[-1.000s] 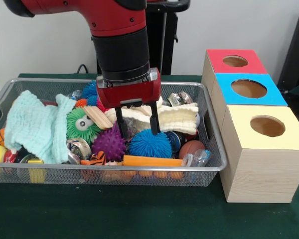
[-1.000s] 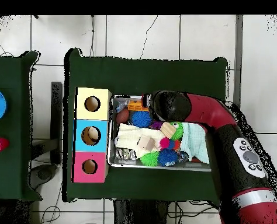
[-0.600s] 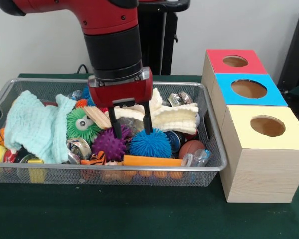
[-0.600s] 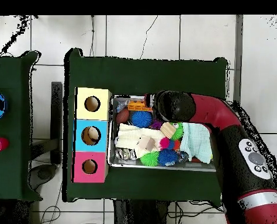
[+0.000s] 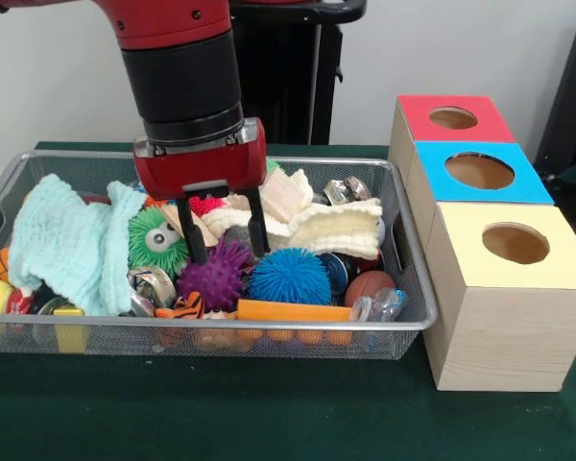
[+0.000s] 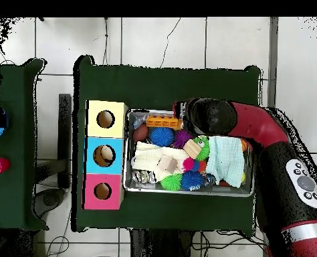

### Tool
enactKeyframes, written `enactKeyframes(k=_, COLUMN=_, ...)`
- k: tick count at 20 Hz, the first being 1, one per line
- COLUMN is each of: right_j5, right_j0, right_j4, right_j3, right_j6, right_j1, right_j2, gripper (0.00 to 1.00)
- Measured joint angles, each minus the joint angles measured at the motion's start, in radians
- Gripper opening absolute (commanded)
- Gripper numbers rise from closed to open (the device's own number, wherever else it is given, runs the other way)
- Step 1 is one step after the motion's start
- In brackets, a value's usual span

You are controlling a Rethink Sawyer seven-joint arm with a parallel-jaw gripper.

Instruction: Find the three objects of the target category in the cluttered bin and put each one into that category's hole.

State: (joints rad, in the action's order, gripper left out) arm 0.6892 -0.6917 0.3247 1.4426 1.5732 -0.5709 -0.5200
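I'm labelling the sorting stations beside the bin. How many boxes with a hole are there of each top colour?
Red-topped box: 1
Blue-topped box: 1
Yellow-topped box: 1
Total: 3

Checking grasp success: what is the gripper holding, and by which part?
Nothing: the gripper is open, its fingers straddling the top of the purple spiky ball, not closed on it.
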Motion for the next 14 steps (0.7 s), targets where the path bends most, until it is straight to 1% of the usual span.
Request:
enactKeyframes(k=4, right_j5=-0.004, right_j0=-0.003, right_j4=0.002, right_j3=0.001, right_j6=0.0, right_j1=0.0, right_j2=-0.007, gripper=1.0)
enactKeyframes(k=8, right_j5=-0.056, right_j0=-0.002, right_j4=0.01, right_j3=0.013, right_j6=0.0, right_j1=0.002, right_j2=-0.008, gripper=1.0)
enactKeyframes(k=10, right_j5=-0.078, right_j0=-0.001, right_j4=0.02, right_j3=0.014, right_j6=0.0, right_j1=0.005, right_j2=-0.008, gripper=1.0)
enactKeyframes(k=11, right_j5=-0.119, right_j0=0.003, right_j4=0.047, right_j3=0.014, right_j6=0.0, right_j1=0.017, right_j2=-0.008, gripper=1.0)
enactKeyframes(k=14, right_j5=-0.147, right_j0=0.006, right_j4=0.068, right_j3=0.014, right_j6=0.0, right_j1=0.031, right_j2=-0.008, gripper=1.0)
